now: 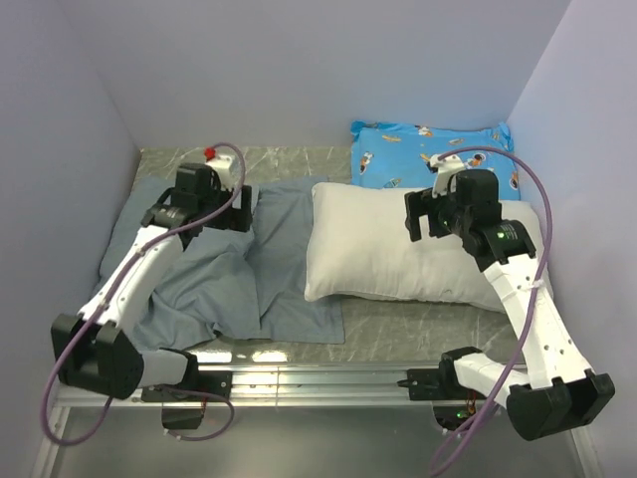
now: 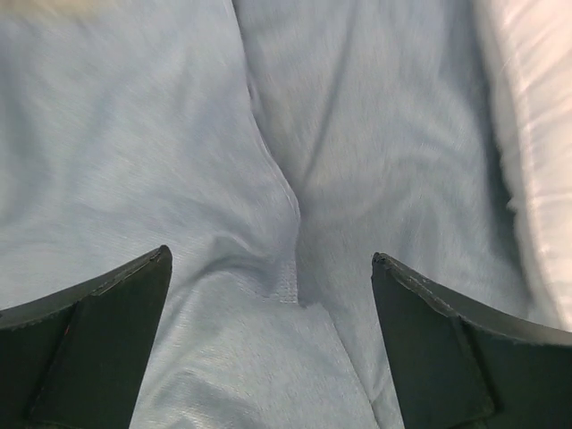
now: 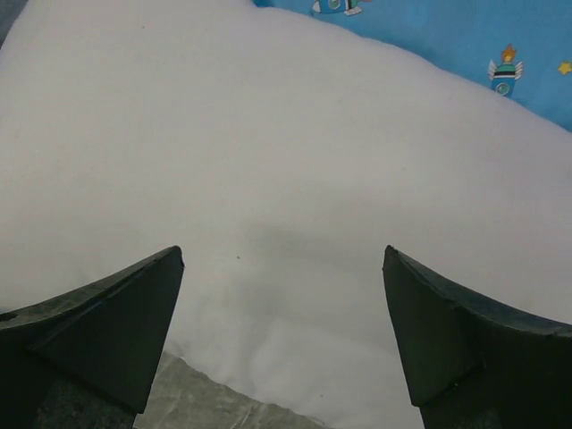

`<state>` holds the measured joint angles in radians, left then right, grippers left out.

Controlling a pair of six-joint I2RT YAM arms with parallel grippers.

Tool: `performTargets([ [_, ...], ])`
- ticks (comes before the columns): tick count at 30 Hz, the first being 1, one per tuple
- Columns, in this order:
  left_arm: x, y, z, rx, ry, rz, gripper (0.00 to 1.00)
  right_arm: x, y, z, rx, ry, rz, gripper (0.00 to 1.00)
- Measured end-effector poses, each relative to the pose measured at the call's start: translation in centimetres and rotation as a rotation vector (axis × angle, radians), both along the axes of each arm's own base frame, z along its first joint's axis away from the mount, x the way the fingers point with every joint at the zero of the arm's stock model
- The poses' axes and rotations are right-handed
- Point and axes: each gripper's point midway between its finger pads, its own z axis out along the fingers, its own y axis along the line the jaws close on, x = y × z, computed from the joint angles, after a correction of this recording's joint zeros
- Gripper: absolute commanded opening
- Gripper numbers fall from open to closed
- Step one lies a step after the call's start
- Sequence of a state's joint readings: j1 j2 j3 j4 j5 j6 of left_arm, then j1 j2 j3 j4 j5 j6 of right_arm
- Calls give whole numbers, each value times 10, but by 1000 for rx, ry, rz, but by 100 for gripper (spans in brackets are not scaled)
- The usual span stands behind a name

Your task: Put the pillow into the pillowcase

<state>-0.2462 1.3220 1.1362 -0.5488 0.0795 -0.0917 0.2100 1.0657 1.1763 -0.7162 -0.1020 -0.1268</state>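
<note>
The plain white puffy pillow (image 1: 378, 249) lies right of centre on the table; it fills the right wrist view (image 3: 268, 152). The limp grey-blue pillowcase (image 1: 229, 274) lies crumpled to its left, its right edge beside the pillow's left end. In the left wrist view the pillowcase (image 2: 161, 143) shows a fold and a stitched hem corner, with the pillow (image 2: 536, 134) at the right edge. My left gripper (image 2: 271, 259) is open just above the pillowcase, holding nothing; in the top view it hangs over the cloth's far part (image 1: 227, 214). My right gripper (image 3: 283, 255) is open over the pillow's near edge, empty; it also shows in the top view (image 1: 430, 217).
A bright blue cartoon-print cushion (image 1: 398, 154) lies behind the pillow against the back wall; it also shows in the right wrist view (image 3: 465, 36). Lilac walls close in the left, back and right. A metal rail (image 1: 318, 378) runs along the near edge of the marbled tabletop (image 1: 398, 319).
</note>
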Motion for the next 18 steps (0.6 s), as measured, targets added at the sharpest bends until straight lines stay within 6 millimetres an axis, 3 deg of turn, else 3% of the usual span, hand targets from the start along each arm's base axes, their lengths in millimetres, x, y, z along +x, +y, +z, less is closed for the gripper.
performTargets([
  [6, 20, 6, 94, -24, -235, 47, 99, 12, -6, 20, -32, -24, -4, 100],
  [9, 32, 12, 114, -5, -274, 91, 99, 14, -5, 20, -48, -3, 17, 100],
  [12, 40, 18, 100, 39, -232, 119, 99, 18, -2, 23, -54, 5, 41, 100],
  [18, 33, 23, 35, 154, -59, 94, 99, 21, 3, 23, -59, 26, 85, 100],
])
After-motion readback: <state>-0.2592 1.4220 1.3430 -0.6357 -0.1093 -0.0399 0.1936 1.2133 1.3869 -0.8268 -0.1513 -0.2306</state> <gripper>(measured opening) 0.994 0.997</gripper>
